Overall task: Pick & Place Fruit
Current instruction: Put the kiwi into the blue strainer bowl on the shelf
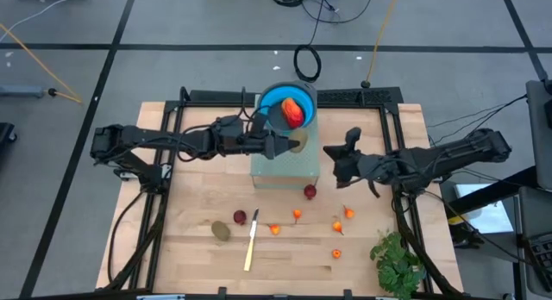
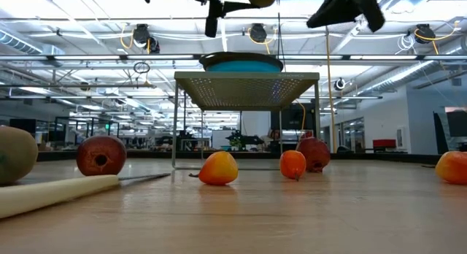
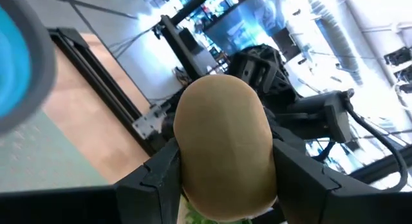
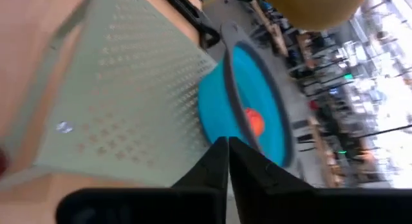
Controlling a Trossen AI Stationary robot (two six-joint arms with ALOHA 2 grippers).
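Note:
An olive-brown kiwi (image 3: 225,147) sits between the fingers of my left gripper (image 1: 291,144), which reaches in level from the table's left, above the pale green perforated stand (image 1: 285,166). A blue bowl (image 1: 278,100) stands on the stand's far part and holds the red-orange oblong fruit (image 1: 294,112). My right gripper (image 1: 330,151) hovers shut with nothing in it, just right of the stand. On the table lie another kiwi (image 1: 222,232), two dark red balls (image 1: 240,217) (image 1: 310,191) and several small orange bits (image 1: 297,215). My left gripper pinches the kiwi's two opposite sides (image 3: 183,166) between its two fingers (image 3: 154,176). The fingers come level from the table's left. The kiwi is lifted clear, above the stand's top and beside the bowl's near rim (image 1: 289,128).
A pale-handled knife (image 1: 251,241) lies on the table's near part between the fruit. A leafy green bunch (image 1: 397,261) sits at the near right corner. Black frame rails (image 1: 379,97) run along the table's far and side edges.

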